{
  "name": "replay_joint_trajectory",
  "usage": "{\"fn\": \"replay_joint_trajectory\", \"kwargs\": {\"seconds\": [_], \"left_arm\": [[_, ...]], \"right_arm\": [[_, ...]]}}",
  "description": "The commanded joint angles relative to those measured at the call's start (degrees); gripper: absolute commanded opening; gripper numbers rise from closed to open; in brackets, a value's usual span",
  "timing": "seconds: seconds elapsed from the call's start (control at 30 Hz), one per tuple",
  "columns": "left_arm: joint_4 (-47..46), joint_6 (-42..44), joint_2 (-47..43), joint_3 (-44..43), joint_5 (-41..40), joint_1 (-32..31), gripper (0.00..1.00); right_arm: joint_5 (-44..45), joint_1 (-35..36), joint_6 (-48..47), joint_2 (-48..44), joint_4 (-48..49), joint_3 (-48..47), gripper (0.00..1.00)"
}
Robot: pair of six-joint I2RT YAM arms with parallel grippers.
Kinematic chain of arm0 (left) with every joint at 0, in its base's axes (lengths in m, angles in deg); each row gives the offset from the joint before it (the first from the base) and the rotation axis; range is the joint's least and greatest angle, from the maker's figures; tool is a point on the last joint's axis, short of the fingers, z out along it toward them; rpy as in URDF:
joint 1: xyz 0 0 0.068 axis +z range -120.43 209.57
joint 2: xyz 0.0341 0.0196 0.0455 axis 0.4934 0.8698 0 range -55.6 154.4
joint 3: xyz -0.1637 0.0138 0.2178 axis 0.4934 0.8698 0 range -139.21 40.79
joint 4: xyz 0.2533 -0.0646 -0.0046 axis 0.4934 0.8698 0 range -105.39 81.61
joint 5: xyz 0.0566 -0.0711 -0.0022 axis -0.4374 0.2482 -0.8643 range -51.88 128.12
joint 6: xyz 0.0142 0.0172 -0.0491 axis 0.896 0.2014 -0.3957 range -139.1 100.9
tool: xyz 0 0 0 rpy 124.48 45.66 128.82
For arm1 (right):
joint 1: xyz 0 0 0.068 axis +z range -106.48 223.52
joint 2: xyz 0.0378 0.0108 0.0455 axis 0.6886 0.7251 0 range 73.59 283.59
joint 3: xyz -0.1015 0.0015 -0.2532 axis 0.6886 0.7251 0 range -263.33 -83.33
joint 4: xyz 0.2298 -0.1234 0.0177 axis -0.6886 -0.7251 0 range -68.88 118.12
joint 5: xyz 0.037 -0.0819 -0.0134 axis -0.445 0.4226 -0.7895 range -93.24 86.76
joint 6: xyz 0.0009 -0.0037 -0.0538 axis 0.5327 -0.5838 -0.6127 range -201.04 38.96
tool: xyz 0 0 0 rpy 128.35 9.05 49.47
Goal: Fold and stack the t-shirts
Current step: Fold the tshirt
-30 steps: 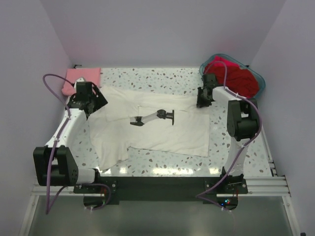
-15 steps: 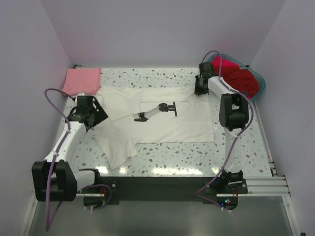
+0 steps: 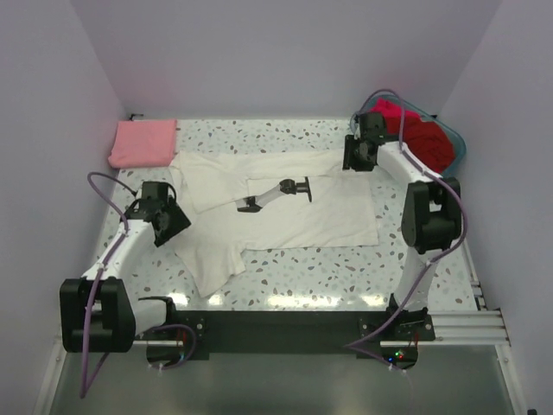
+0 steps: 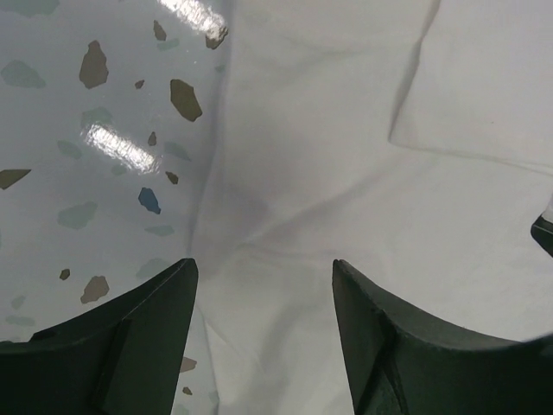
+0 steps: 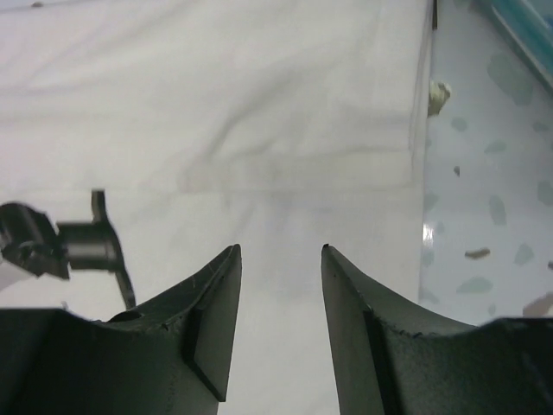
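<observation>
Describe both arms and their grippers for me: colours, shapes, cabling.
The left arm and right arm have white tubular links between blocky black joint housings. A looping purple cable trails along each. The left gripper and right gripper each carry two matte black, wedge-shaped fingers tapering to blunt tips. No markings are legible.

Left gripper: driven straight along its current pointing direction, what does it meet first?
Probably the white t-shirt, close to its edge on the table; nothing lies between the open left gripper and the cloth.
</observation>
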Motion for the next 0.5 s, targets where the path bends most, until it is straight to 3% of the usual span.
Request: {"fn": "replay_joint_trajectory", "kwargs": {"seconds": [0.0,0.13,0.47], "left_arm": [[-0.7,-1.9,-0.2,2.2,-1.5,0.3,0.67],[-2.3,-2.0,1.0,4.3,-2.2,0.8,0.61],[-6.8,-1.0,4.6,7.3,-3.0,1.6,0.56]], "right_arm": [[-1.6,1.4,1.7,-12.1,0.8,8.9,0.46],[-1.3,1.4,2.2,-20.7,-0.2,21.2,0.46],[-0.9,1.4,5.4,-35.4,-2.3,37.9,0.46]]}}
